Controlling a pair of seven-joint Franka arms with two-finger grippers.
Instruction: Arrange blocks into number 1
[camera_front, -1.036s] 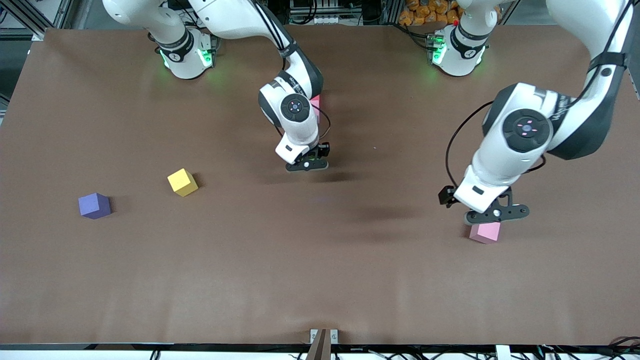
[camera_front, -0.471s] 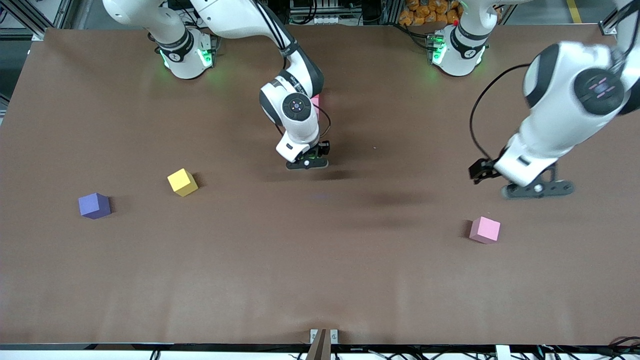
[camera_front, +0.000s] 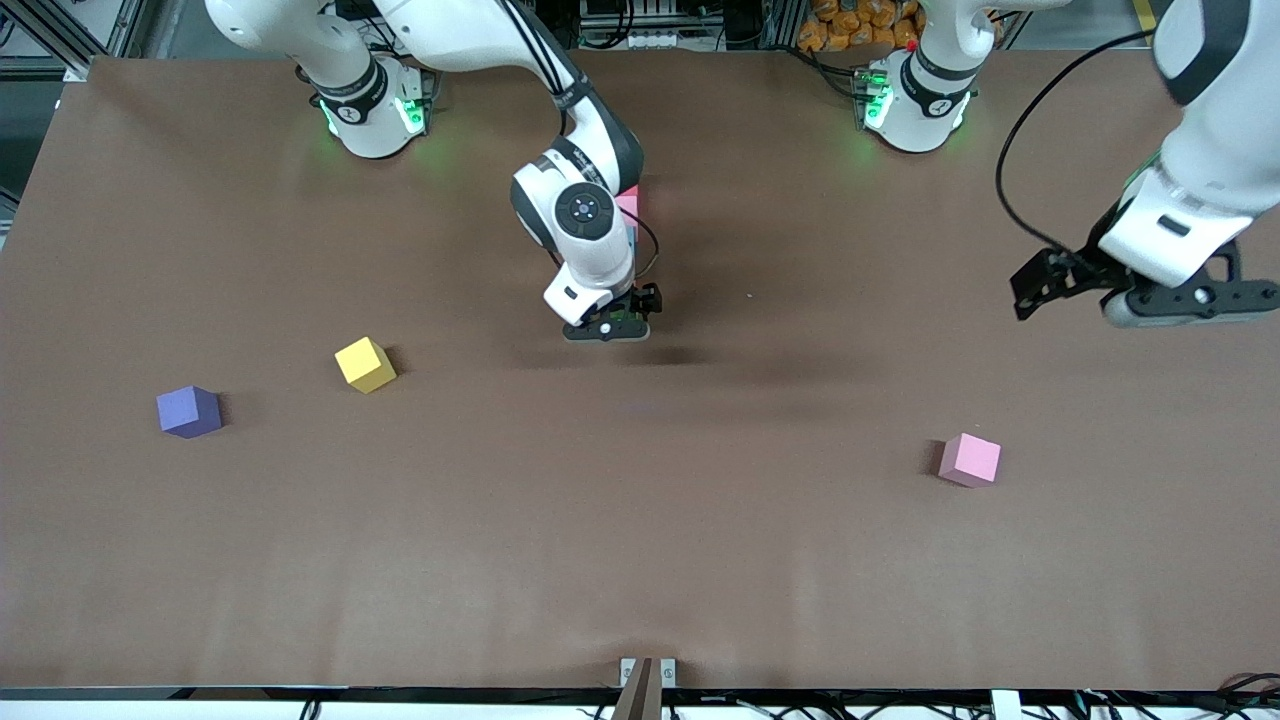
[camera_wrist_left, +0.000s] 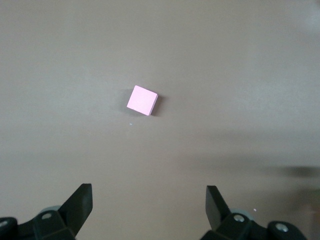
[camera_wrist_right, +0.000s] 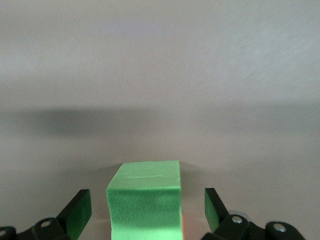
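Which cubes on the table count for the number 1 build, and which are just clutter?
For the job:
- green block, between the right gripper's open fingers, mid-table
- pink block, toward the left arm's end; left gripper open, up above the table
- pink block, partly hidden by the right arm

Lying about:
- yellow cube
- purple cube

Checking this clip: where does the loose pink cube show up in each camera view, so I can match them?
Front view: the pink cube sits alone on the brown table, toward the left arm's end, nearer the front camera than the raised left gripper.
Left wrist view: pink cube, mid-picture, past the open jaws.
Right wrist view: not in it.
Shared landmark: the table.
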